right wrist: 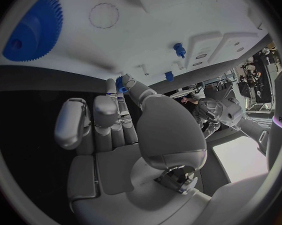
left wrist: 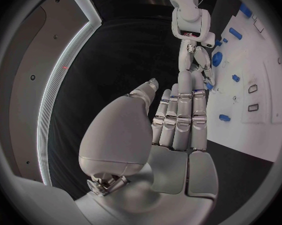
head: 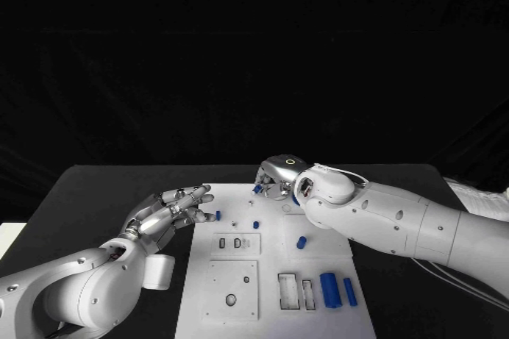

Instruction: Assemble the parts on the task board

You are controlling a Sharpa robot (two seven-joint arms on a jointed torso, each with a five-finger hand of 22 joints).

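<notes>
The white task board (head: 271,273) lies in the middle of the black table. At its far edge my right hand (head: 278,181) pinches a small blue part (right wrist: 120,82) between thumb and a fingertip, low over the board (right wrist: 178,15). A blue gear (right wrist: 31,27) lies on the board close to that hand. My left hand (head: 175,210) hovers at the board's left edge with its fingers stretched out and nothing in it (left wrist: 178,115). A small blue peg (head: 218,215) stands just right of its fingertips.
More blue pegs (head: 256,224) (head: 301,242) stand mid-board, and two longer blue cylinders (head: 330,289) lie near the front right. Slots (head: 229,243), a round hole (head: 232,300) and rectangular recesses (head: 287,291) mark the board. Black table surrounds it.
</notes>
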